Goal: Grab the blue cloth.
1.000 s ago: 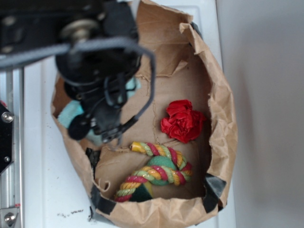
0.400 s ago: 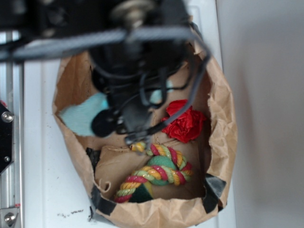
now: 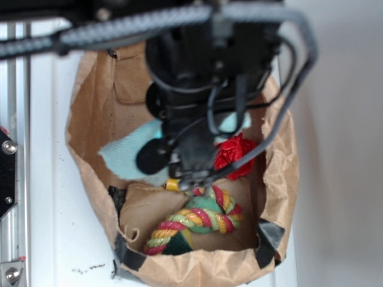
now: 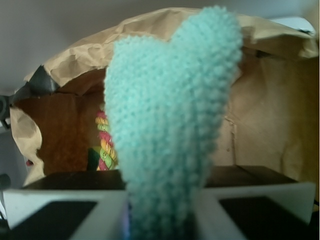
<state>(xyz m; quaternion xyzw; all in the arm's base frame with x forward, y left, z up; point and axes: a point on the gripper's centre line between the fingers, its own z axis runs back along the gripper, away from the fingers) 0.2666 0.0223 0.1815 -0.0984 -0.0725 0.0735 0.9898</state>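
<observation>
Hand (image 4: 160, 212) clenched on blue cloth (image 4: 167, 120): wrist view shows the cloth pinched betw. the two pale finger pads (image 4: 65, 212) at frame bottom, its fuzzy weave rising upright from the grip and filling centre of view. Ext. view: arm hangs over the brown paper bag (image 3: 281, 179); cloth (image 3: 128, 152) trails out to the left of the hand, w/ a smaller bit showing at right, above bag floor. Red fabric ball (image 3: 236, 156) just beside the hand, partly hidden by it. Braided rope toy (image 3: 200, 221) (red/yellow/green) lies on bag floor nearer the front rim; also seen behind the cloth in wrist view. Bag stands on white bench (image 3: 54, 239).
</observation>
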